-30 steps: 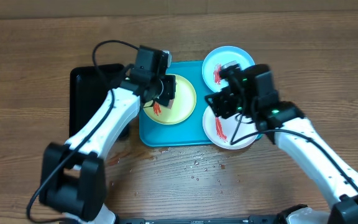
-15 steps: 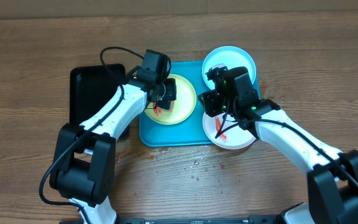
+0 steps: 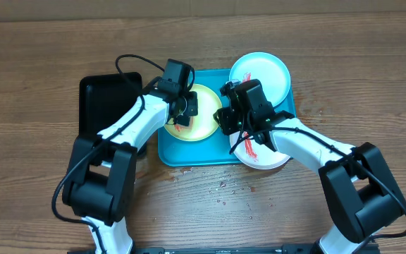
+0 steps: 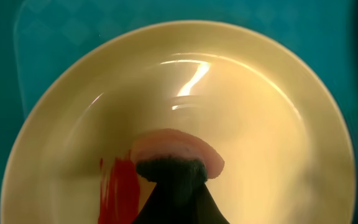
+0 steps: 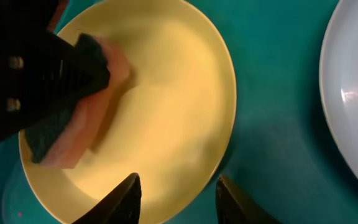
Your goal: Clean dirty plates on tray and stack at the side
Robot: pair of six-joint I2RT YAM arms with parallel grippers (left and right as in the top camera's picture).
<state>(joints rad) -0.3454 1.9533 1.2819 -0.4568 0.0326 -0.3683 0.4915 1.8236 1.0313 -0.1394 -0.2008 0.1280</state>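
Left claw [image 3: 187, 108] presses sponge [image 5: 82, 127] onto flat yellow-green plate [image 3: 206, 121].

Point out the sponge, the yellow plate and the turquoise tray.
sponge [image 5: 89, 124]: right wrist view, on its pink side.
yellow plate [image 5: 166, 93]: right wrist view, on its bare centre.
tray [image 3: 189, 156]: overhead view, on its bare near strip.

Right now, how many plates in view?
3: yellow-green plate on the tray's left; light blue plate at its far right corner; white plate near right, partly under the right arm.

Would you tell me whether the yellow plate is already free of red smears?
No, a red smear lies on the yellow plate just left of the sponge.
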